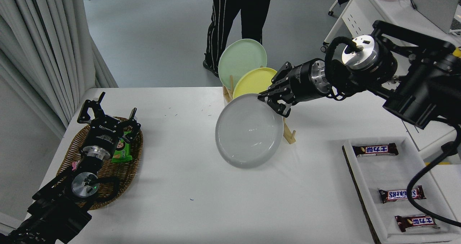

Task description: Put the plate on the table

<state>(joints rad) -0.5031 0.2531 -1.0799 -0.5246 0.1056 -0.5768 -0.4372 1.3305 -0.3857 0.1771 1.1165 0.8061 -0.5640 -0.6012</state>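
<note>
The light grey plate hangs tilted, its face toward me, in front of the wooden rack above the white table. My right gripper is shut on the plate's upper right rim and holds it up. Whether the plate's lower edge touches the table I cannot tell. My left arm is parked at the lower left, its gripper open over the wicker basket.
A yellow plate and a pale green plate stand in the rack behind the grey one. A white tray with three chocolate bars is at the right. A green snack pack lies in the basket. A person's legs are at the far side.
</note>
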